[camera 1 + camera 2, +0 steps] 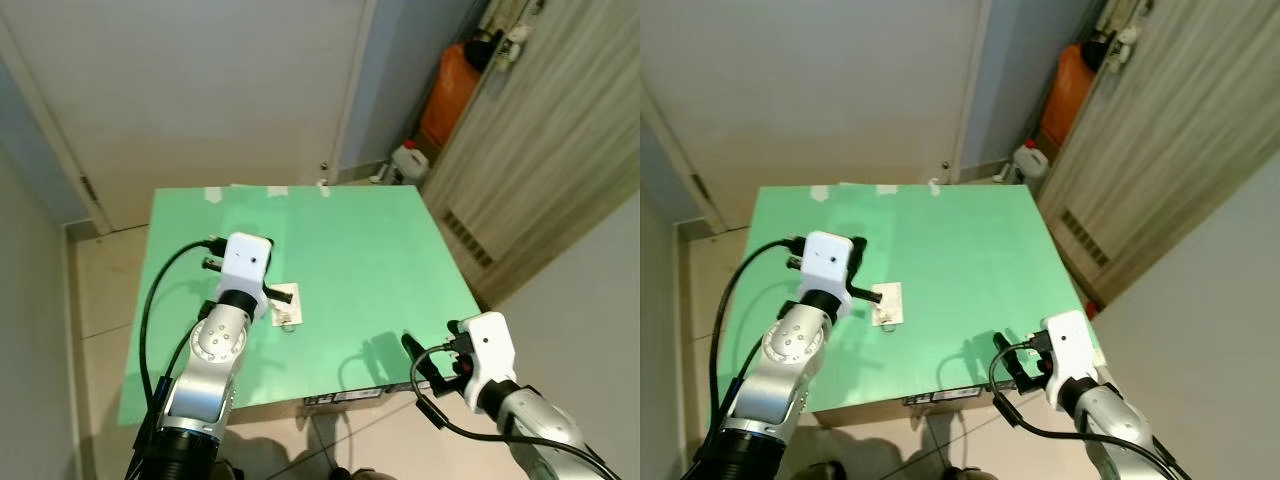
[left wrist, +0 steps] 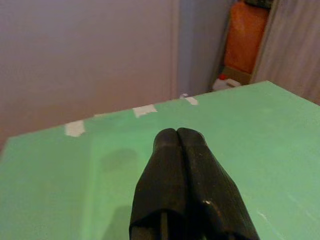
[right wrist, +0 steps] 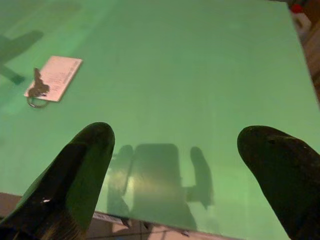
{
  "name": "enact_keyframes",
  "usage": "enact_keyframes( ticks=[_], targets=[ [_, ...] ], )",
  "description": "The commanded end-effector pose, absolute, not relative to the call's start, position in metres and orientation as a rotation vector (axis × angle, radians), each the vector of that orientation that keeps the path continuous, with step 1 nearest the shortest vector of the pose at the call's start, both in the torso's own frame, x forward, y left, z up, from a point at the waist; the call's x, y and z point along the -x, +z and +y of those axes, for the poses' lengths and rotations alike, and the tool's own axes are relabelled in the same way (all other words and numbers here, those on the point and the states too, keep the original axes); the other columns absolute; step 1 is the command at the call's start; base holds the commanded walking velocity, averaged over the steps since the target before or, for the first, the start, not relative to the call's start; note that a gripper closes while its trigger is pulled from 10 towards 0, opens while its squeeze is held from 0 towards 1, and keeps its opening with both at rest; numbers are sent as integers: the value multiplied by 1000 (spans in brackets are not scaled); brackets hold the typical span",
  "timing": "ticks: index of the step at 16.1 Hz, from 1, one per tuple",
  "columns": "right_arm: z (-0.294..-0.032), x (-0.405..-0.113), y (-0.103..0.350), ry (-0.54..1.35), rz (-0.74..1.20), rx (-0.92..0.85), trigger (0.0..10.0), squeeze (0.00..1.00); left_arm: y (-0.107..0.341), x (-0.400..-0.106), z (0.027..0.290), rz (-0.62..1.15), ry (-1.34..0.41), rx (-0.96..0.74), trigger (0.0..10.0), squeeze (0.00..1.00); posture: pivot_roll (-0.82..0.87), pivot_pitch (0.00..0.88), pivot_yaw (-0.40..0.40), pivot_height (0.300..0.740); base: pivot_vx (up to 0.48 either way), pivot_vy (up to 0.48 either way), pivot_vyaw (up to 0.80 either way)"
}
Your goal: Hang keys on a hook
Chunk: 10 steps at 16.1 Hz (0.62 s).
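Left claw (image 2: pixel 177 137) pressed closed, empty, its tip showing just right of its white wrist in the head views. One small metal key bunch on a ring (image 3: pixel 36 90) lies on one white paper card (image 3: pixel 54 78), just beside that claw. Right claw (image 3: pixel 175 165) spread wide over the flat green worktop (image 1: pixel 370 260) near edge, well apart from keys. Pale door (image 1: pixel 200 90), orange bag (image 1: pixel 445 95) beyond.

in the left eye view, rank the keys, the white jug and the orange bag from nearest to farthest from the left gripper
1. The keys, on a white card on the green table, right beside the left gripper.
2. The white jug, on the floor past the table's far right corner.
3. The orange bag, farther back beside the wooden panel.
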State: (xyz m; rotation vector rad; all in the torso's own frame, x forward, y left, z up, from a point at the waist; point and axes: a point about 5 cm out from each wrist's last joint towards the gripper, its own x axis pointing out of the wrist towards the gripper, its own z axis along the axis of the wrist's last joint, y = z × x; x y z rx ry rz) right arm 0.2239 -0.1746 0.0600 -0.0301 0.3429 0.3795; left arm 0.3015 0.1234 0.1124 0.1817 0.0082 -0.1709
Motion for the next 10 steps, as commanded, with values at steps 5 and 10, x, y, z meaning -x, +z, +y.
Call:
enact_keyframes(
  ticks=[5, 10],
  targets=[
    [-169, -233, 55, 358, 323, 25, 10000, 0, 110, -300, 114, 36, -143, -200, 0, 0, -36, 58, -89, 740, 0, -446, 0],
    [-165, -233, 51, 359, 315, 21, 10000, 0, 105, -300, 116, 72, -121, -206, 0, 0, -36, 59, -86, 740, 48, -415, 0]
  ],
)
